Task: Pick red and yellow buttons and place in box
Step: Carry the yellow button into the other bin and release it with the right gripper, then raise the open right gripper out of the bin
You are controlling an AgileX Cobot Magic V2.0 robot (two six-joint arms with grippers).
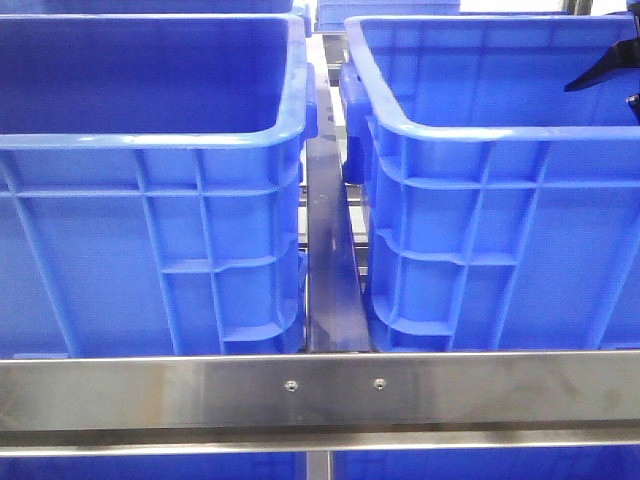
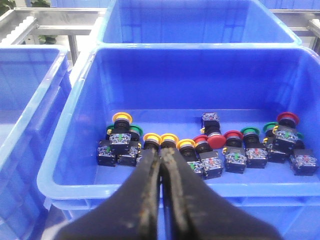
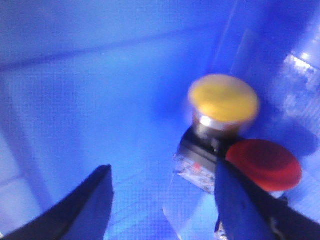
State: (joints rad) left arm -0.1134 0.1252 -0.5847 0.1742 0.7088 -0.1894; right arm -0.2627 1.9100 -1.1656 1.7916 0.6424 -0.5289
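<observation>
In the left wrist view, a blue box (image 2: 165, 191) holds several push buttons on black bases: yellow ones (image 2: 151, 137), red ones (image 2: 216, 140) and green ones (image 2: 249, 132). My left gripper (image 2: 161, 149) hangs above the near rim, shut with nothing in it, its tips in line with two yellow caps. My right gripper (image 3: 160, 175) is open low inside a blue box. A yellow button (image 3: 223, 102) and a red button (image 3: 263, 164) lie just past one of its fingers (image 3: 240, 200), and the yellow one's black base shows between the fingers. The front view hides all buttons.
Two tall blue bins (image 1: 150, 150) (image 1: 500, 150) stand side by side behind a steel rail (image 1: 320, 390), with a dark bar (image 1: 330, 260) between them. A black part of the right arm (image 1: 603, 66) shows over the right bin. More blue bins (image 2: 200, 25) surround the button box.
</observation>
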